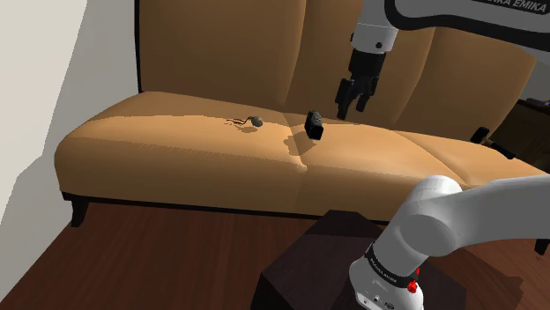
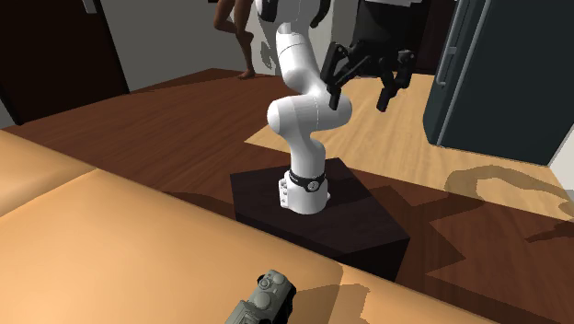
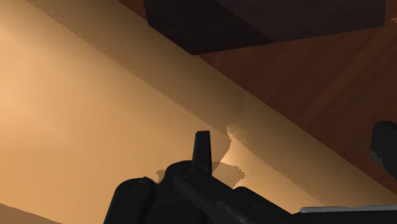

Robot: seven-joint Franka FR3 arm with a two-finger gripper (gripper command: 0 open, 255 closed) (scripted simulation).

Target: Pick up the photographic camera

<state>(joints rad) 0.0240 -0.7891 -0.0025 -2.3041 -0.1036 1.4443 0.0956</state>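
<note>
Arm (image 1: 423, 13) lettering reads "NKA EMIKA", start cut off; pincer (image 1: 353, 109) open, empty, near black camera (image 1: 314, 124) on sofa (image 1: 176, 154); camera cropped in second exterior view.

tan sofa (image 1: 176, 154), black camera (image 1: 314, 123), brown floor (image 1: 159, 255)

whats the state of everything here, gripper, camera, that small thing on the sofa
gripper: open, empty, above the sofa seat near the camera
camera: resting on the seat, not held
small dark object: lying on the seat, apart from the camera
</note>
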